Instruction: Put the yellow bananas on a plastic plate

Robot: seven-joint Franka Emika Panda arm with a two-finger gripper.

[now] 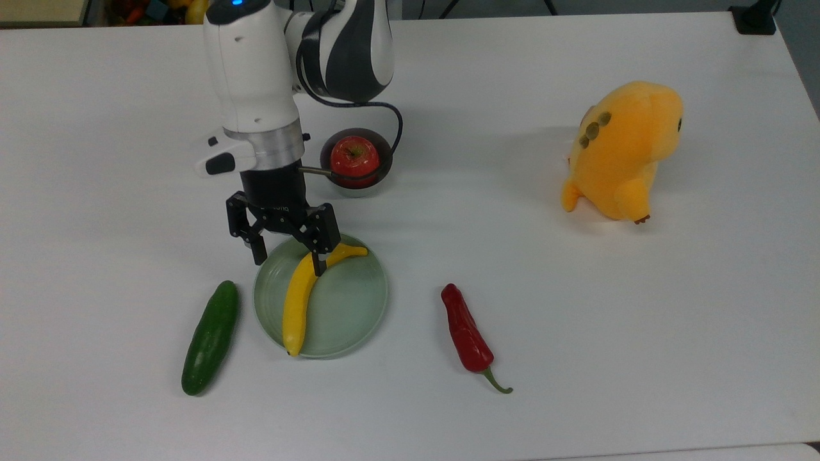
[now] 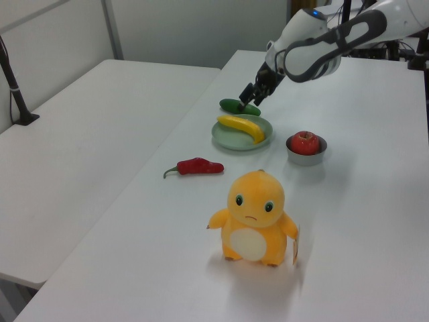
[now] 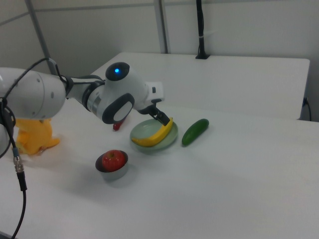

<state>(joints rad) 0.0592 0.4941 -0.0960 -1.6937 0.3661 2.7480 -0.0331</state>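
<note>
The yellow banana (image 1: 300,296) is seen lying inside the pale green plastic plate (image 1: 355,304), which stands on the white bench (image 1: 576,333). In the top view the banana is curved, its stem end points to the top view's right near the upper rim of the plate, and its other end reaches the lower rim. In the left view the banana (image 2: 242,127) lies flat across the plate (image 2: 226,138).

The tool (image 1: 288,256) is held above the upper rim of the plate, with its fingers spread wide and nothing gripped between them. In the top view one finger (image 1: 318,263) is seen in front of the stem part of the banana; whether it touches the banana cannot be told. In the left view the tool (image 2: 251,95) appears raised above the plate, apart from the banana.

A dark green cucumber (image 1: 210,337) lies just beside the plate, on the top view's left. A red chili pepper (image 1: 467,337) lies on the top view's right of the plate, apart from it. A red apple (image 1: 353,159) sits in a small grey bowl (image 1: 386,168) behind the plate. An orange-yellow plush toy (image 1: 623,152) stands well apart, at the top view's right.
</note>
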